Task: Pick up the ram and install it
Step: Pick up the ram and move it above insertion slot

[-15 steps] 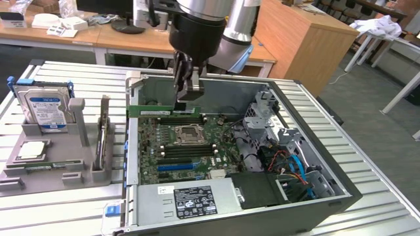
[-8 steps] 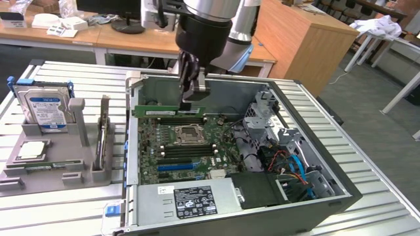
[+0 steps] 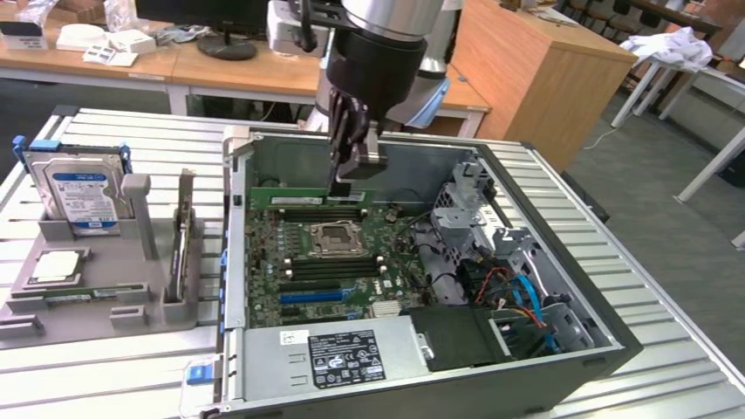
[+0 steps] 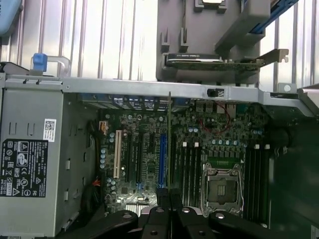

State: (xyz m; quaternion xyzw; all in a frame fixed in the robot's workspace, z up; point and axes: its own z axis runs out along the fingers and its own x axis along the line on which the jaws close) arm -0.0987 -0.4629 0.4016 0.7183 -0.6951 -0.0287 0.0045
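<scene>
Closest to my wrist camera, the gripper is clamped nearly closed on the ram. The stick is seen edge-on as a thin green line over the motherboard, just beside the black memory slots next to the CPU socket. I can't tell if it's seated. The exterior view gives me the ram's green face under the fingers, inside the case. The power supply label is black with white marks, print unreadable, and so is the small white sticker. The exterior also shows a hard drive with a blue-white label, text illegible, in a grey tray
</scene>
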